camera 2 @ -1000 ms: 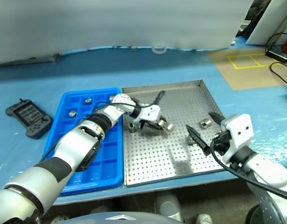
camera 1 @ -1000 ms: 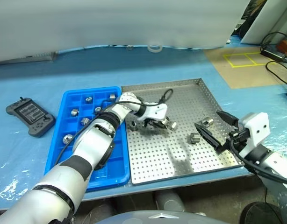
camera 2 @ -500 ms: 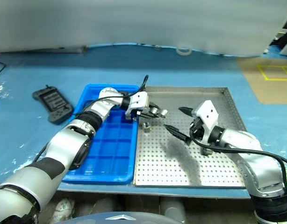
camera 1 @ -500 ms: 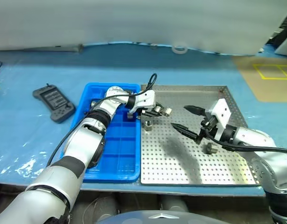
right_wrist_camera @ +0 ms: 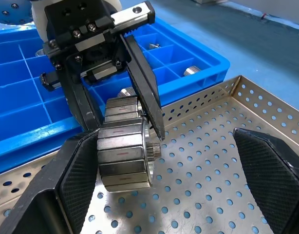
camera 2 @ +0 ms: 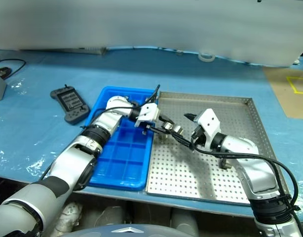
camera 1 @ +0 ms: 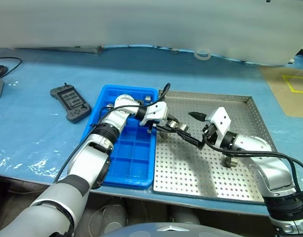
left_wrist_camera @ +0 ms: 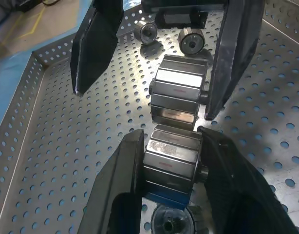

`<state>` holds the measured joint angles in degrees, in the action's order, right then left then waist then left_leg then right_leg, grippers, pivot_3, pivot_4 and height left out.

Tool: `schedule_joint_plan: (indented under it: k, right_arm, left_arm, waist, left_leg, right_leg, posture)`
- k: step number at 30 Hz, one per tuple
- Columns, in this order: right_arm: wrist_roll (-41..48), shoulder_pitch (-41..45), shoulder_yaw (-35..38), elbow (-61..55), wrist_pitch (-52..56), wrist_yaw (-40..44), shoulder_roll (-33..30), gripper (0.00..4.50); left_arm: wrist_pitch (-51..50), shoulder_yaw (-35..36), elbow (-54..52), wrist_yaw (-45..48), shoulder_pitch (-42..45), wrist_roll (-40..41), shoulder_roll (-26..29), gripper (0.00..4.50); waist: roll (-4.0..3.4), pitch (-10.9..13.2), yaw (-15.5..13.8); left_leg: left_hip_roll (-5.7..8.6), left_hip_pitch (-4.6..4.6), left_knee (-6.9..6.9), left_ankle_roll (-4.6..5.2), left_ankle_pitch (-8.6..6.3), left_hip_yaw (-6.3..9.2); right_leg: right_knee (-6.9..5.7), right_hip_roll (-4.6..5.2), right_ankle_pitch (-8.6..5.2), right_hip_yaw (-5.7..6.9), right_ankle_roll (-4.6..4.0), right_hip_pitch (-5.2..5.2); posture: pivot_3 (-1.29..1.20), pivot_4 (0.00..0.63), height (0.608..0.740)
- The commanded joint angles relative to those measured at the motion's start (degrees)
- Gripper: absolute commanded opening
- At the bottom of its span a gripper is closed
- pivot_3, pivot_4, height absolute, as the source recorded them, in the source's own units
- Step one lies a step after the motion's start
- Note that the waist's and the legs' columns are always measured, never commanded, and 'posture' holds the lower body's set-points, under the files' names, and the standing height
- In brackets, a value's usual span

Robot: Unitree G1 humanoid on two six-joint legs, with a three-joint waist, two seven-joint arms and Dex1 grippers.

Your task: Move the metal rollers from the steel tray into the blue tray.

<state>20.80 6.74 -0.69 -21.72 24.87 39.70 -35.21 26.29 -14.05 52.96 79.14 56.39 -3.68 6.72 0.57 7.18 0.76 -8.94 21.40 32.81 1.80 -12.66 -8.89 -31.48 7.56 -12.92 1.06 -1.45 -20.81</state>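
Transfer is the step in hand: at centre-left of the head view the blue tray point(camera 1: 123, 168) is seen, some compartments already holding rollers, and just above its right rim the left gripper point(camera 1: 175, 129) is clamped on a metal roller point(left_wrist_camera: 171, 157). The left arm is stretched rightward, its wrist bent across the tray edge. Beside it, over the steel tray point(camera 1: 225, 182), the right gripper point(camera 1: 197, 129) is held wide, one finger against the carried piece. Another roller point(camera 1: 229, 161) is left lower right. Next, closure of the right gripper on the roller and release by the left are judged needed.
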Motion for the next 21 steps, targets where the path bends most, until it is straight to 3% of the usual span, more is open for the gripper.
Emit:
schedule_joint_plan:
  k: [1,9,16,21]
  right_arm:
    - [0.08,-0.06,0.82,-1.78,-1.08,0.27,0.16,3.88]
    - [-0.10,-0.63,1.05,-2.90,-0.88,0.36,0.39,1.21]
    - [-1.33,0.44,1.81,-1.35,-1.30,0.50,-0.22,1.19]
    - [-8.19,0.94,0.35,2.18,-7.82,-0.34,-1.82,1.19]
  left_arm:
    - [-0.13,0.01,-1.52,-0.87,1.25,1.16,-0.25,1.35]
    - [-0.29,-0.74,-2.23,-0.63,0.46,1.28,-0.24,1.35]
    - [-0.38,-0.14,-1.52,-2.39,1.16,0.94,0.50,1.35]
    - [-3.57,2.11,-1.87,-4.41,1.98,2.89,1.31,1.35]
  waist:
    - [0.00,0.00,0.01]
    - [0.01,0.00,0.05]
    - [0.02,0.01,0.05]
    - [0.03,0.01,0.04]
  left_leg:
    - [-0.01,0.00,-0.03,-0.02,0.01,0.00]
    - [-0.12,0.00,-0.15,-0.08,0.05,-0.02]
    - [-0.15,-0.01,-0.18,-0.16,0.09,-0.03]
    - [-0.16,-0.01,-0.22,-0.17,0.10,-0.03]
  right_leg:
    - [0.01,-0.02,0.00,0.00,0.00,-0.01]
    - [0.07,-0.11,0.00,0.01,0.00,-0.06]
    - [0.10,-0.13,0.00,0.01,0.00,-0.06]
    - [0.11,-0.14,0.00,0.02,0.00,-0.07]
  posture:
    - [-0.26,0.150,0.740]
    - [-0.28,0.150,0.740]
    - [-0.27,0.150,0.740]
    - [-0.26,0.150,0.740]
